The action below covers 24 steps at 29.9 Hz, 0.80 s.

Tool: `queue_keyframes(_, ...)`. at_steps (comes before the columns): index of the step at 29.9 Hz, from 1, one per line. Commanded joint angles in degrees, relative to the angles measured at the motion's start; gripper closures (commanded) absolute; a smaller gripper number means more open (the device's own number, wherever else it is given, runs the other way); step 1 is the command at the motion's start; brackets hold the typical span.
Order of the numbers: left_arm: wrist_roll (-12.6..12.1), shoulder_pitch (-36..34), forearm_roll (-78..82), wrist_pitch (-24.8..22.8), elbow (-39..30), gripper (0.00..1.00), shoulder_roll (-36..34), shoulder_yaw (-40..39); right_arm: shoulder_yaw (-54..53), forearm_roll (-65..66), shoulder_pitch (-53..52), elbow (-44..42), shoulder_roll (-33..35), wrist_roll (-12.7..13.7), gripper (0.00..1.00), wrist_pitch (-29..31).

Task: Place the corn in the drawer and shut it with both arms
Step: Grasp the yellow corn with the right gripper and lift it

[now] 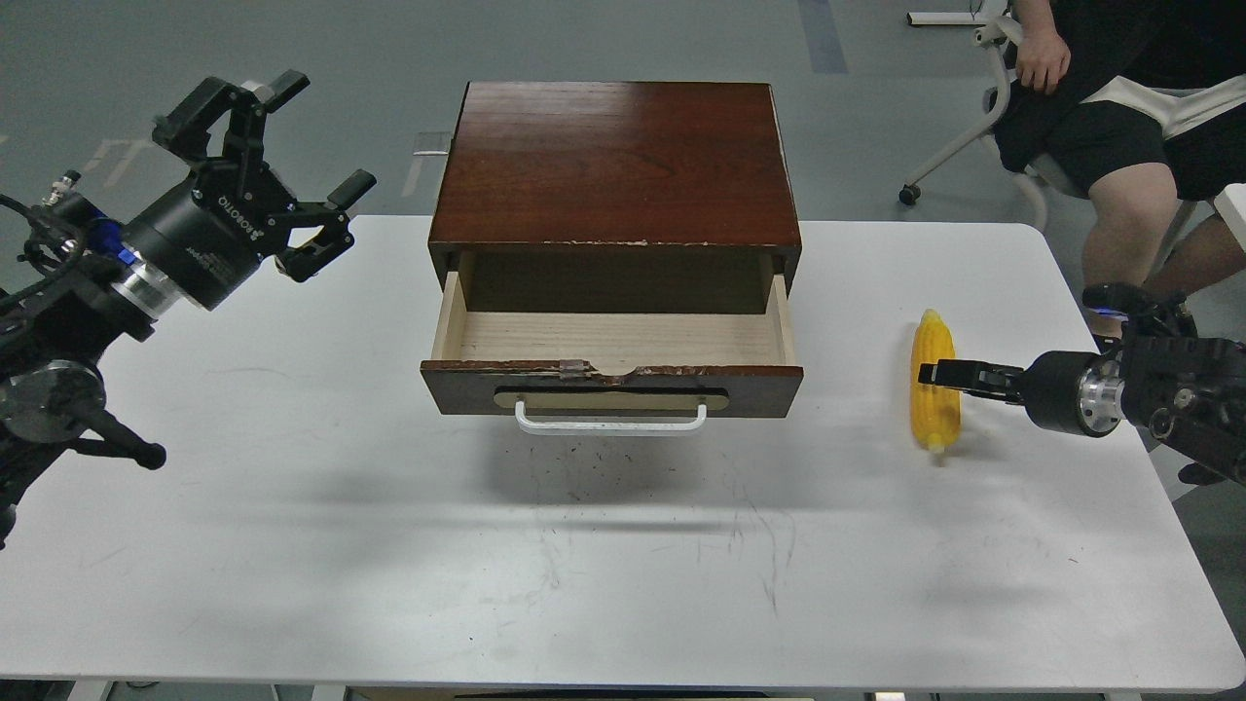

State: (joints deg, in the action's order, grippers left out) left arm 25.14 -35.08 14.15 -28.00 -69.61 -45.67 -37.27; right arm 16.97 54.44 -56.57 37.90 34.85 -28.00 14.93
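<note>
The drawer (611,387) is pulled out of a dark brown wooden cabinet (615,161), and its pale wood inside is empty. The yellow corn (934,401) lies lengthwise on the white table to the right of the drawer, tapered end toward me. My right gripper (936,373) reaches in from the right at low height, and its tip overlaps the middle of the corn. It is seen edge-on, so its fingers cannot be told apart. My left gripper (318,133) is open and empty, held high at the far left, clear of the cabinet.
The white table (584,565) has a scuffed front area. A seated person (1119,117) on a wheeled chair is beyond the table's far right corner. My left arm's elbow (58,399) hangs over the table's left edge.
</note>
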Motion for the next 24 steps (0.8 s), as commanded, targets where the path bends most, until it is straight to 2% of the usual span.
queue_keyframes(1, 0.00, 0.01, 0.00, 0.00, 0.00, 0.00, -0.29, 0.00, 0.08, -0.03, -0.04, -0.02, -0.57, 0.00, 0.31, 0.01)
queue_keyframes(2, 0.00, 0.01, 0.00, 0.00, 0.00, 0.00, -0.29, 0.00, 0.08, -0.03, -0.04, -0.02, -0.57, 0.00, 0.31, 0.01)
queue_keyframes(5, 0.00, 0.01, 0.00, 0.00, 0.00, 0.00, -0.47, -0.09, 0.87, -0.03, 0.40, -0.02, -0.57, 0.00, 0.40, 0.09)
queue_keyframes(9, 0.00, 0.01, 0.00, 0.00, 0.00, 0.00, -0.47, -0.09, 2.02, -0.03, 0.40, -0.02, -0.57, 0.00, 0.62, 0.18)
queue_keyframes(11, 0.00, 0.01, 0.00, 0.00, 0.00, 0.00, -0.56, -0.09, 2.02, -0.03, 0.40, -0.02, -0.57, 0.00, 0.68, 0.27)
queue_keyframes(13, 0.00, -0.08, 0.00, 0.00, 0.00, 0.00, -0.64, -0.09, 2.02, -0.03, 0.23, 0.15, -0.39, 0.00, 0.71, 0.36)
queue_keyframes(14, 0.00, -0.08, 0.00, 0.00, 0.00, 0.00, -0.65, -0.09, 2.02, -0.03, 0.14, 0.24, -0.31, 0.00, 0.77, 0.53)
queue_keyframes(16, 0.00, 0.01, 0.00, 0.00, 0.00, 0.00, -0.65, -0.09, 2.02, -0.12, -0.03, 0.24, -0.22, 0.00, 0.83, 0.53)
queue_keyframes(20, 0.00, -0.08, 0.00, 0.00, 0.00, 0.00, -0.65, -0.09, 2.02, -0.47, -2.22, 1.64, 0.48, 0.00, 0.89, 0.53)
queue_keyframes(22, -0.09, -0.08, 0.00, 0.00, 0.00, 0.00, -0.65, -0.09, 2.02, -0.56, -3.63, 2.78, 1.18, 0.00, 0.89, 0.62)
queue_keyframes(24, -0.09, -0.08, 0.00, 0.00, 0.00, 0.00, -0.82, -0.09, 2.02, -0.39, -7.57, 7.77, 3.64, 0.00, 0.89, 0.62)
